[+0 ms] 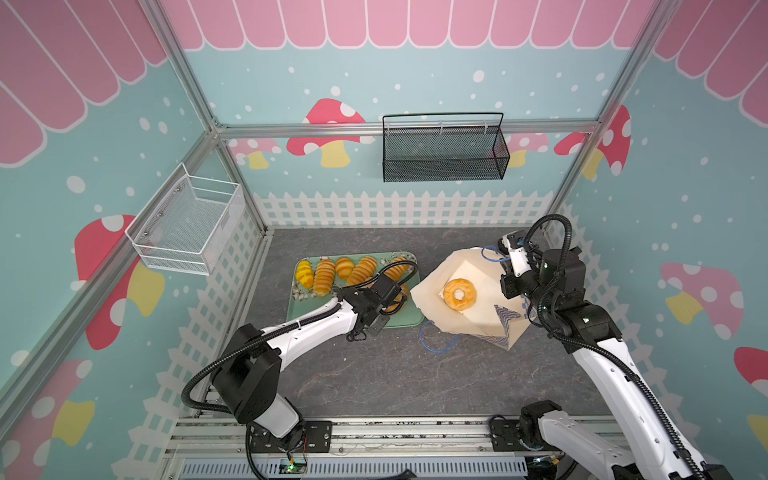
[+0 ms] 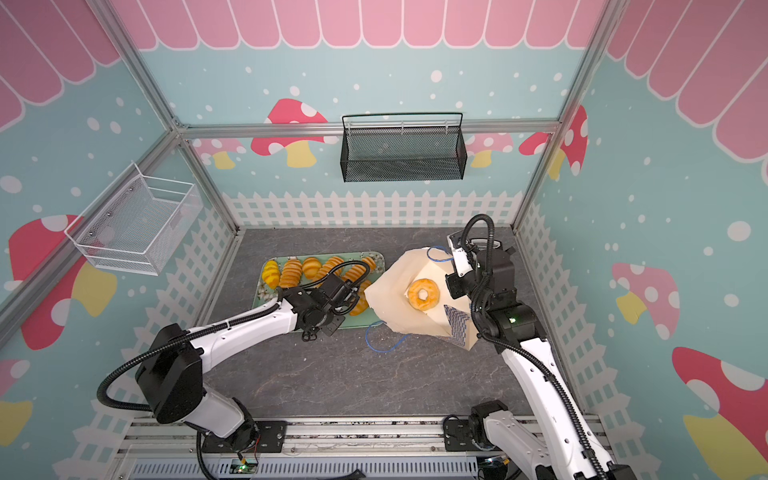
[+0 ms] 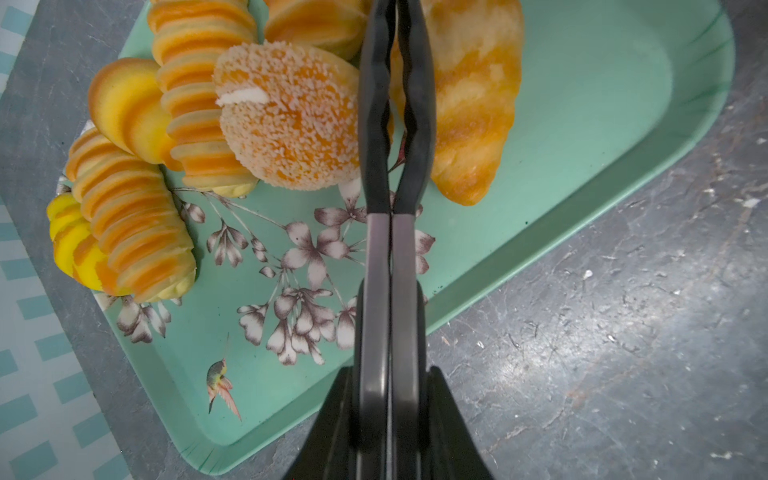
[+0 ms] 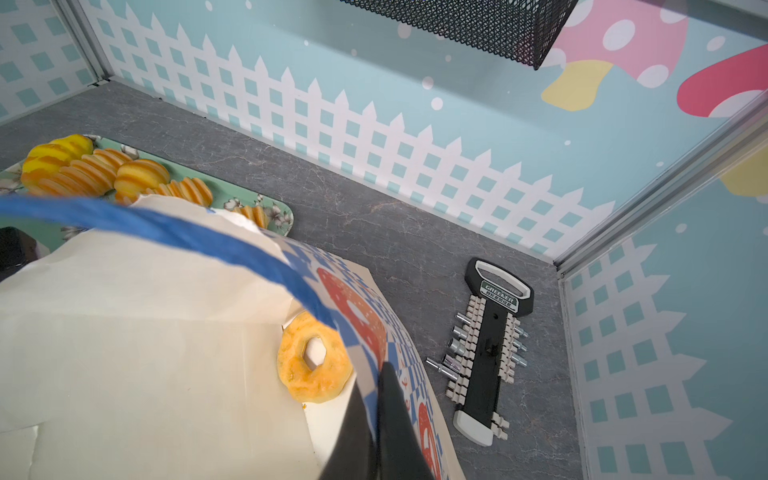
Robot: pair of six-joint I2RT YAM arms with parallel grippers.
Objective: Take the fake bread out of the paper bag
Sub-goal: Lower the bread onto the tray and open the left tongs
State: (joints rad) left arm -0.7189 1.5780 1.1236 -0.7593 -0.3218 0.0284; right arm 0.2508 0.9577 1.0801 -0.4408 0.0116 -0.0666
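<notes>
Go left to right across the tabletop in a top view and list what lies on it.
Green tray carrying fake bread → paper bag, with the ring bagel inside it.

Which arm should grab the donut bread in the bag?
Left, probably. The left gripper is holding tongs over the bread tray; the right gripper is busy pinching the bag's rim near the ring bagel.
</notes>
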